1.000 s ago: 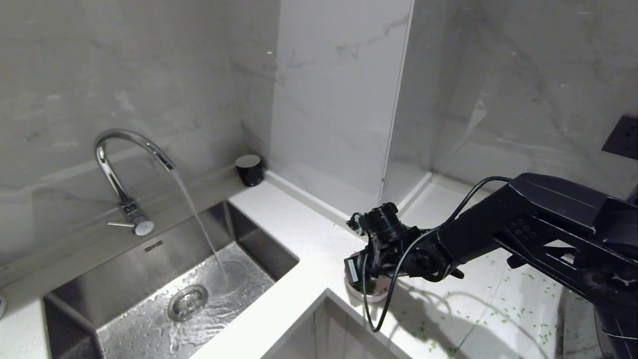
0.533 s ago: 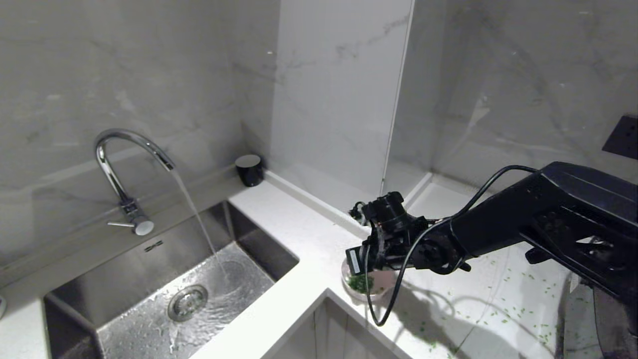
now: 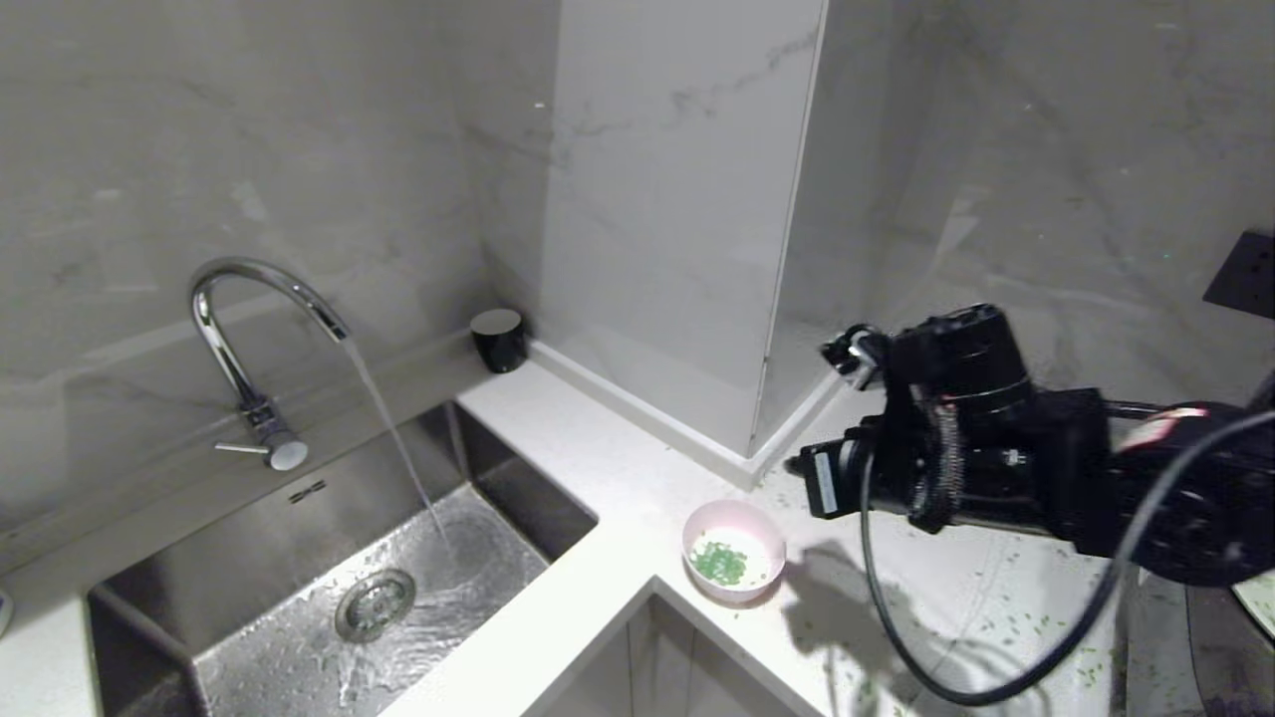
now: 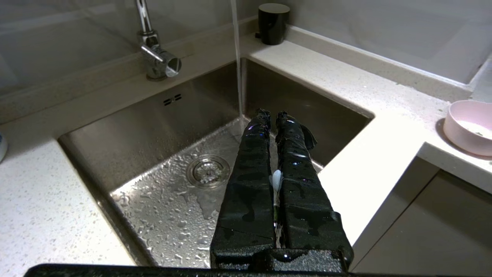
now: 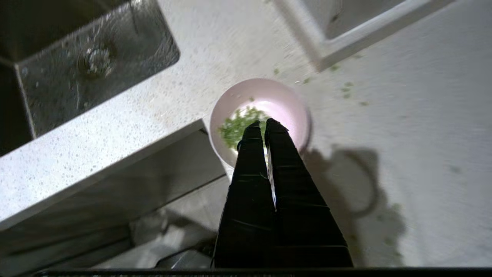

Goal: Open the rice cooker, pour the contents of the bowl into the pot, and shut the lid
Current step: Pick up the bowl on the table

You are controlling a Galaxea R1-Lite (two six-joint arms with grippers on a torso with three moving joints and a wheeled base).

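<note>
Right gripper (image 5: 264, 124) above bowl (image 5: 261, 111), empty

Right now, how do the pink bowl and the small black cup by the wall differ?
The pink bowl is wide, shallow and pale; the black cup is narrower, taller and dark. The bowl sits at the counter's front edge, the cup back in the wall corner behind the sink. The bowl holds chopped green bits; the cup's contents cannot be seen. Both stand upright on the white counter.

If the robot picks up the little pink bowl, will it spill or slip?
The bowl looks small and shallow, so probably light. Tipped, its green bits would likely spill; some already dot the counter. Its smooth rounded wall might slip.
</note>
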